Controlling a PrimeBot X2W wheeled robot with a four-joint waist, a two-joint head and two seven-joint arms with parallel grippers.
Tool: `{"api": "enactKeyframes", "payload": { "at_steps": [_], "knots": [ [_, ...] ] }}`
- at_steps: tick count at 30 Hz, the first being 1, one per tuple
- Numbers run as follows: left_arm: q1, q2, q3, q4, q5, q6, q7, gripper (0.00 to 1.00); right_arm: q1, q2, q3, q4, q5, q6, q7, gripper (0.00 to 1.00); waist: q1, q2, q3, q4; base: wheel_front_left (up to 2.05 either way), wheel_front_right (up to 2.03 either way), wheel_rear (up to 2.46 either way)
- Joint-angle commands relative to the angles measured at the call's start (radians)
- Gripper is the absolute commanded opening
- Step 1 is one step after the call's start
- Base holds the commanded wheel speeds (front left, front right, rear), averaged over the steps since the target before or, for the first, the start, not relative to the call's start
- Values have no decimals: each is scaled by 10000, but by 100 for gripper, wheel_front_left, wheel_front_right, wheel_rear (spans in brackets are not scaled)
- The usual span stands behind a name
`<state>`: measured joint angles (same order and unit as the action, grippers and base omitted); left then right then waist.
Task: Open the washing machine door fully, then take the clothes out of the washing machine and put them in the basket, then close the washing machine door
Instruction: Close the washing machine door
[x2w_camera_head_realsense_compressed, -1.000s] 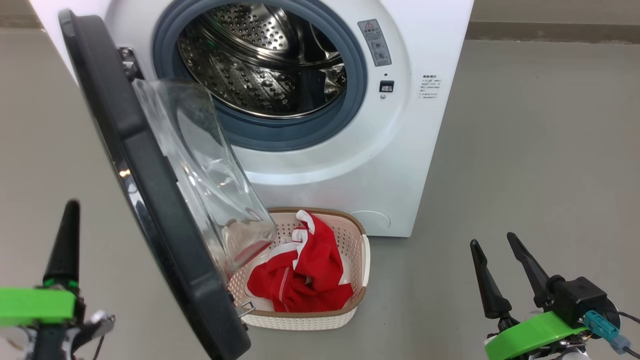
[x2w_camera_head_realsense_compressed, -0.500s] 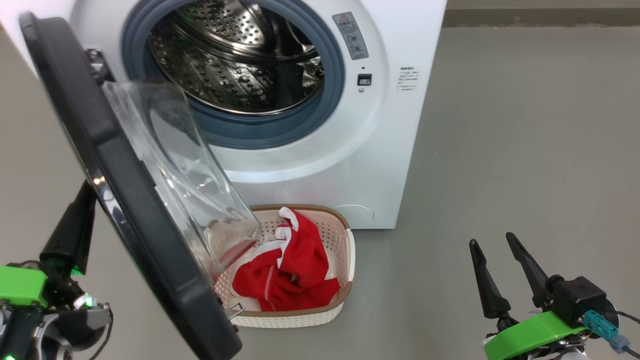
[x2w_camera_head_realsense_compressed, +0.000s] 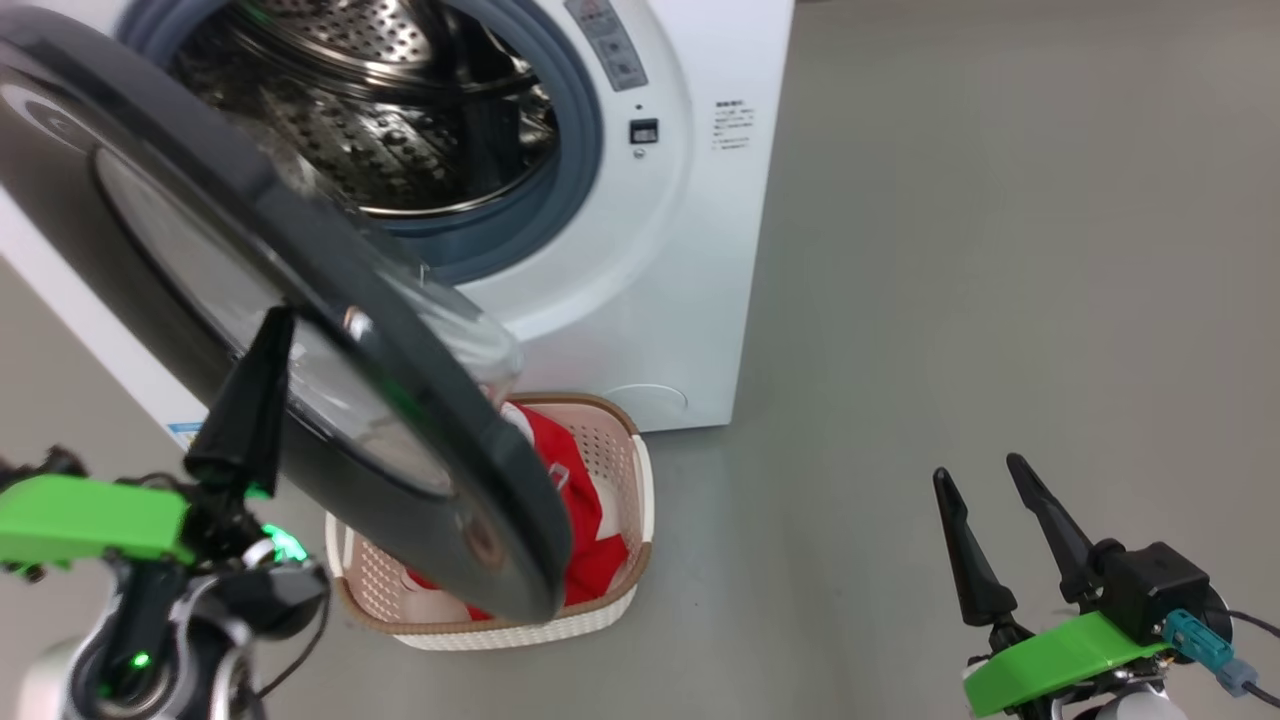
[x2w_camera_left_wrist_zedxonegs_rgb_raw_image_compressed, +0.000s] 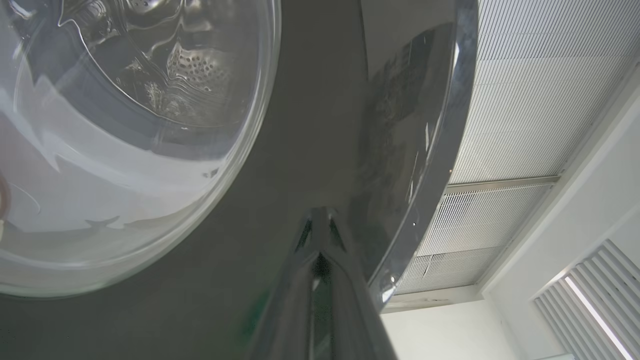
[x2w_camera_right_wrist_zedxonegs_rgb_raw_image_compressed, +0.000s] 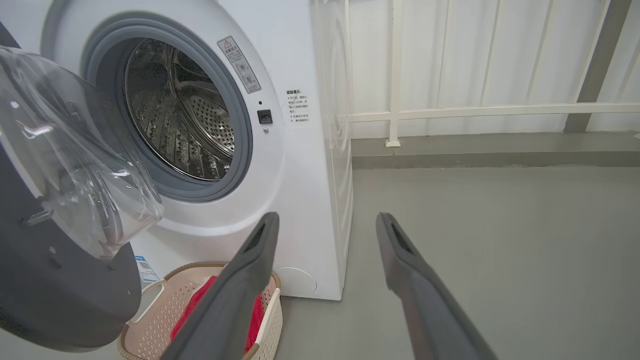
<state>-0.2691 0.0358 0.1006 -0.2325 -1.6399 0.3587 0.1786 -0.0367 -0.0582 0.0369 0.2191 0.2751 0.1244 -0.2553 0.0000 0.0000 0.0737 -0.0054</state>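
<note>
My left gripper is pinched shut, both fingers pressed together into one point with nothing between them. That point lies against the outer face of the door, on the glossy black rim just beside the glass; in the left wrist view the tip meets its own reflection there. The door stands part-way open, tilted out from the washer and hanging over the basket. Its clear bowl bulges towards the steel drum.

The basket sits on the grey floor, close against the foot of the washer. The red clothes lie heaped inside it, half hidden behind the door's lower edge.

My right gripper hangs well off to the right over bare floor, its fingers spread wide and touching nothing.
</note>
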Motion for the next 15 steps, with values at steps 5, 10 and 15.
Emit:
{"api": "enactKeyframes", "payload": {
  "at_steps": [5,10,15],
  "knots": [
    [-883,145,-260,445,-312,-451,-678,0,-536,-174,328,-324,-32,63,-65,100,0,0,387,-379,0,0,0],
    [-1779,145,-540,1309,-518,-956,-1533,0,-668,-262,382,-328,0,63,-65,100,0,0,643,-500,0,0,0],
    [-2684,145,-809,2105,-254,-1348,-2328,0,-841,-293,455,-362,36,63,-65,100,0,0,940,-621,0,0,0]
  ]
}}
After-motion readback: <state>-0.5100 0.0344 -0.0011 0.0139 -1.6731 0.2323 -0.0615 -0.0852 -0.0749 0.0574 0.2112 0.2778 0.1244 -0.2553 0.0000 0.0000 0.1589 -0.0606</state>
